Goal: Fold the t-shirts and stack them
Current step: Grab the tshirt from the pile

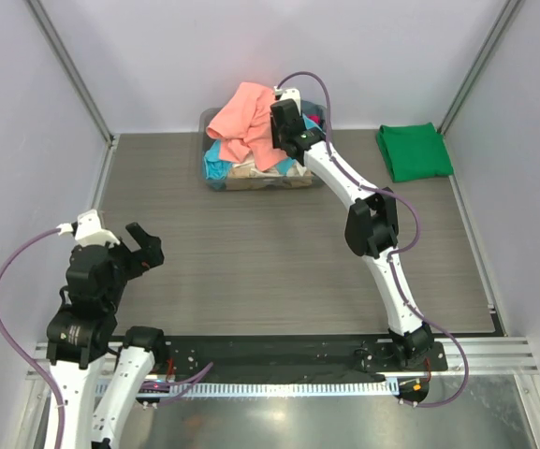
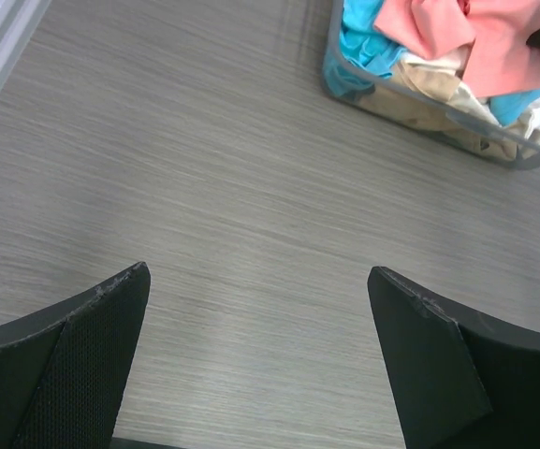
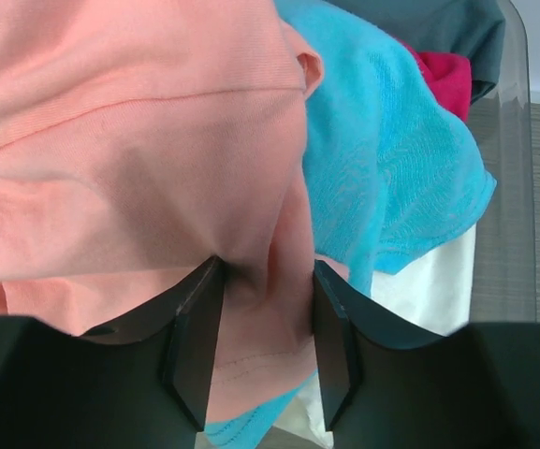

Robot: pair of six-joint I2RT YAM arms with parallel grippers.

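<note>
A salmon-pink t-shirt (image 1: 243, 126) is heaped on top of the grey tub (image 1: 205, 138) at the back middle. My right gripper (image 1: 286, 133) is at the tub. In the right wrist view my right gripper (image 3: 265, 281) is closing on a bunched fold of the salmon-pink shirt (image 3: 138, 140). Under it lie a turquoise shirt (image 3: 391, 159), a red one (image 3: 443, 75) and a cream one (image 3: 424, 290). A dark green t-shirt (image 1: 414, 151) lies folded flat at the back right. My left gripper (image 1: 144, 245) is open and empty above the table at the near left (image 2: 258, 281).
The tub (image 2: 532, 157) with its shirts shows at the top right of the left wrist view. Walls close in the table on the left, back and right. The arm bases and a rail run along the near edge.
</note>
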